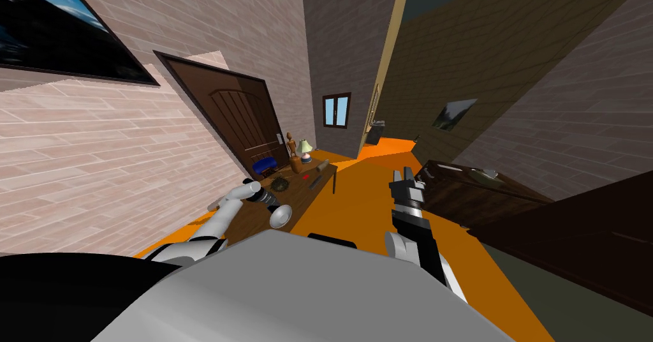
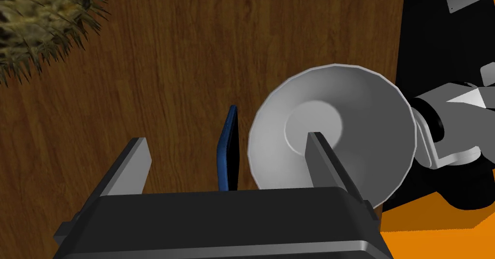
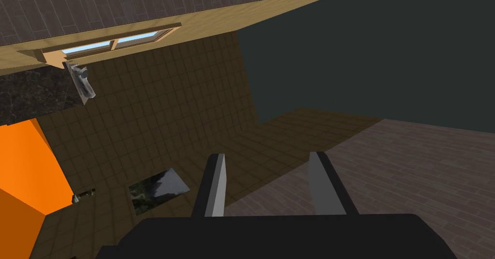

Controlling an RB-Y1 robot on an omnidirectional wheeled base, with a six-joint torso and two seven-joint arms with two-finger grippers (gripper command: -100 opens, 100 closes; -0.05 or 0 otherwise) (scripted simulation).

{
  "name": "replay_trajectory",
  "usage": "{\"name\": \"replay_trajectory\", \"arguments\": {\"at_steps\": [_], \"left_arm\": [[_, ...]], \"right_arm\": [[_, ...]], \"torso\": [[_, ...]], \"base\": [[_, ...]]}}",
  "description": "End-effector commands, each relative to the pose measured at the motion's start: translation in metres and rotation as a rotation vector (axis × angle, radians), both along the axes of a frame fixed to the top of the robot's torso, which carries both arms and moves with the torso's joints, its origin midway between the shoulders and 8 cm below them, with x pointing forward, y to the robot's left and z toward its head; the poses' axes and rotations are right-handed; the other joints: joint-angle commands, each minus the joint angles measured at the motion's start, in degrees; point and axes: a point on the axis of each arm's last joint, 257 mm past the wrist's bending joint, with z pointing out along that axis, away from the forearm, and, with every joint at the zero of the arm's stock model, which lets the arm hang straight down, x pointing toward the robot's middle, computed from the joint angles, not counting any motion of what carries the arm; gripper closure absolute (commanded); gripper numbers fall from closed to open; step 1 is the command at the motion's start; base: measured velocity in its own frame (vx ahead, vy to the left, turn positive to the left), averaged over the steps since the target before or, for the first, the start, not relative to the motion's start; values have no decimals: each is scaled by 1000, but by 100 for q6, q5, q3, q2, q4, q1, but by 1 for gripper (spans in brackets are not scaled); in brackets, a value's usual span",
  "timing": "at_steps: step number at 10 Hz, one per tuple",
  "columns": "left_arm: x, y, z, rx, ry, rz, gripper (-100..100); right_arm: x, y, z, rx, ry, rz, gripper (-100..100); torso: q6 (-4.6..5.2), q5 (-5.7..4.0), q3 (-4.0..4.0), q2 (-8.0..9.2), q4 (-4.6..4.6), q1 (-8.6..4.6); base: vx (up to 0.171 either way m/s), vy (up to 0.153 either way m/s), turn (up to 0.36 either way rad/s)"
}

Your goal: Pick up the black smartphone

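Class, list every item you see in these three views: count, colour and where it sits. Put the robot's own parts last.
table: 1, brown wood, on the robot's left
bowl: 1, white, on the table's near end
smartphone: 1, black with blue edge, seen edge-on on the table beside the bowl
spiky plant: 1, brownish green, on the table beyond the smartphone
lamp: 1, pale shade, table's far end
wooden figure: 1, brown, beside the lamp
door: 1, dark brown, behind the table
cabinet: 1, dark brown, on the robot's right
left gripper: 1, grey fingers, open either side of the smartphone, not touching
right gripper: 1, grey fingers, open, holding nothing
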Motion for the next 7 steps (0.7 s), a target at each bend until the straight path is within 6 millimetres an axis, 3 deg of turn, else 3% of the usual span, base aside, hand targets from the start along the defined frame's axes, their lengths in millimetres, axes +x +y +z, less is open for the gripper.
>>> {"name": "replay_trajectory", "arguments": {"at_steps": [1, 5, 6, 7], "left_arm": [[5, -2, -7, 0, 0, 29, -100], [12, -5, -19, -1, 1, 68, -100], [12, -5, -20, 0, -1, 73, 100], [12, -5, -20, 0, 0, 73, 100]], "right_arm": [[0, 0, 0, 0, 0, 0, 0], [0, 0, 0, 0, 0, 0, 0], [0, 0, 0, 0, 0, 0, 0], [0, 0, 0, 0, 0, 0, 0]], "torso": [[0, 0, 0, 0, 0, 0], [1, 9, 25, 45, 9, 38], [-3, 6, 17, 28, 7, 23], [-2, 2, 7, 12, 3, 9]], "base": [[-46, 42, -183], [-96, 80, -170], [-10, 9, 7], [-5, 3, -3]]}}
